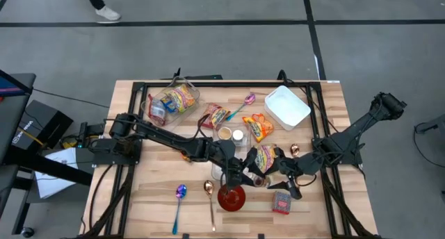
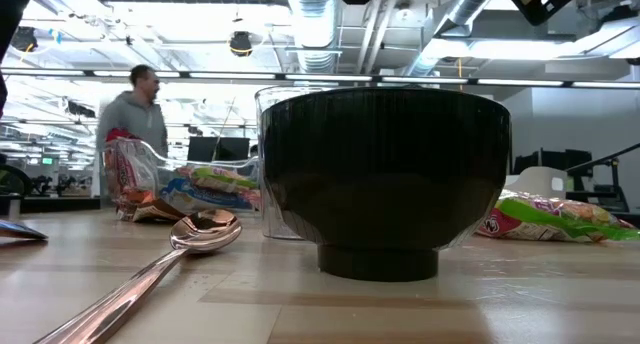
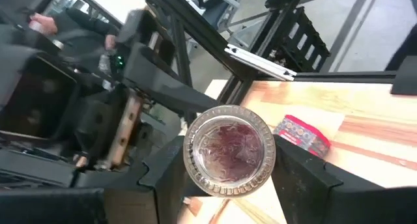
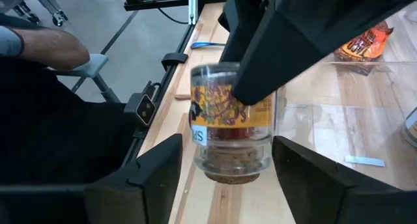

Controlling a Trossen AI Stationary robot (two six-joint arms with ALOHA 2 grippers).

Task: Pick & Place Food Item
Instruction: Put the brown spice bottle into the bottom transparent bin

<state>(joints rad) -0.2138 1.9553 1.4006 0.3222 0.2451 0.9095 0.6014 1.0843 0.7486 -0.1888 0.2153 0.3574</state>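
- Left wrist view: your left gripper [image 3: 231, 160] has its 2 dark fingers pressed against the sides of a small clear glass jar with a yellow-orange label [image 3: 229, 151], seen end-on. That reads as a firm hold.
- Right wrist view: the right gripper [image 4: 228, 149] faces the same jar from the other side. Its fingers stand wide, 1 on each side of the glass, with a gap on both sides and no contact.
- The jar hangs clear of the table at the near middle, just right of the round bowl, black outside and red inside [image 1: 231, 197]. Both arms reach in towards it.
- My judgement: the jar is held sideways just after a handover from the right gripper. Don't let the left fingers go before the jar is set down.
- Count near the bowl: 2 spoons to its left, 1 blue-purple [image 1: 179, 195] and 1 copper [image 1: 209, 190], and 1 small red packet [image 1: 281, 203] to its right.
- Farther back: 1 white rectangular tub [image 1: 286, 105] on the right and 1 clear tub of snack packets [image 1: 170, 103] on the left. At least 3 loose packets lie between them and the arms.
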